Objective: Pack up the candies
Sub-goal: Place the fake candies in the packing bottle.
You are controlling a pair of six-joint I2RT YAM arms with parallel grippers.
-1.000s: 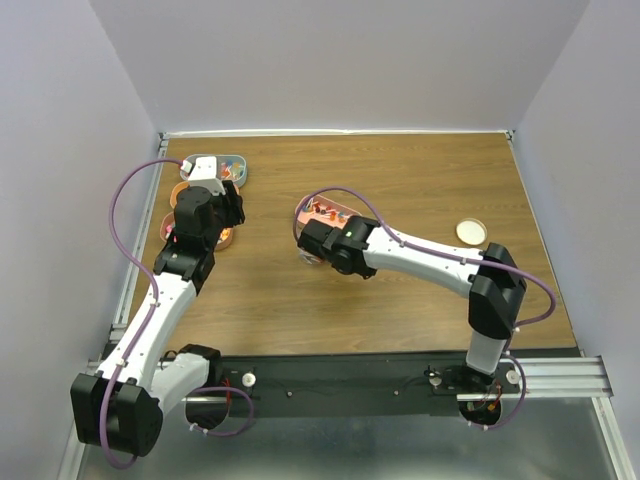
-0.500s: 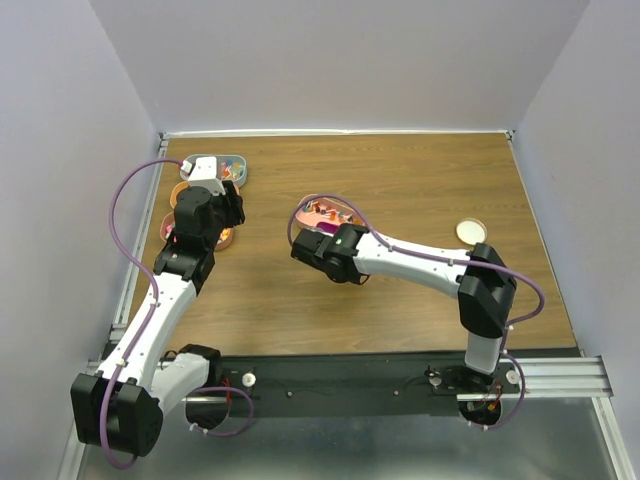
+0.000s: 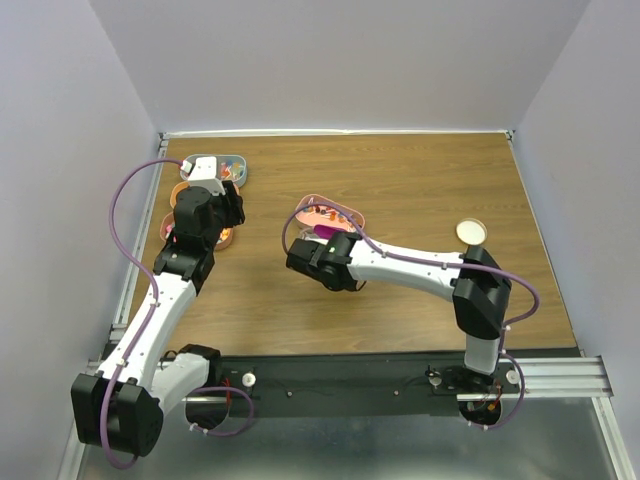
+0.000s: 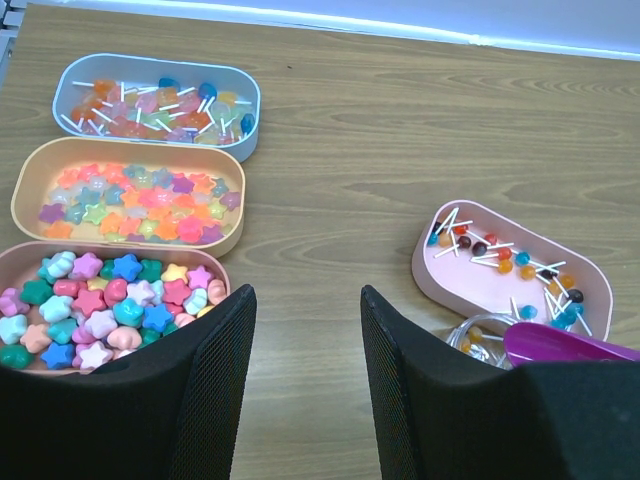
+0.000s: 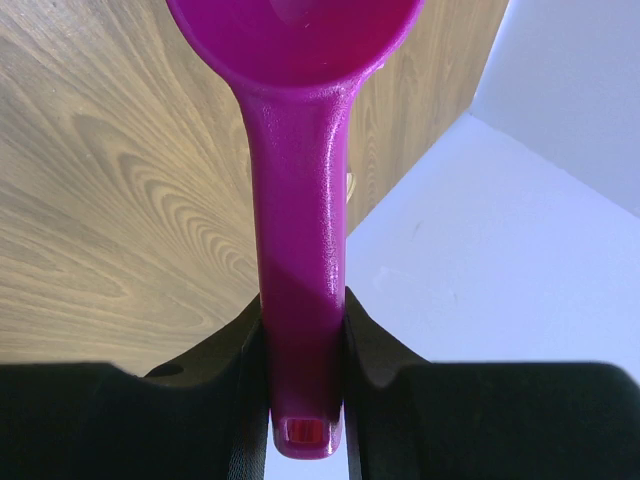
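Your right gripper (image 5: pixel 303 322) pinches the magenta scoop (image 5: pixel 298 200) by its handle, and your left gripper (image 4: pixel 305 300) stands spread and empty. The candies (image 4: pixel 100 300), lower left in the left wrist view, look tiny, light and loose: scoop them, don't pinch.

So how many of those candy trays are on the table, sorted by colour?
Light blue tray: 1
Orange tray: 1
Pink trays, one next to the orange one, one apart on the right: 2
Total: 4
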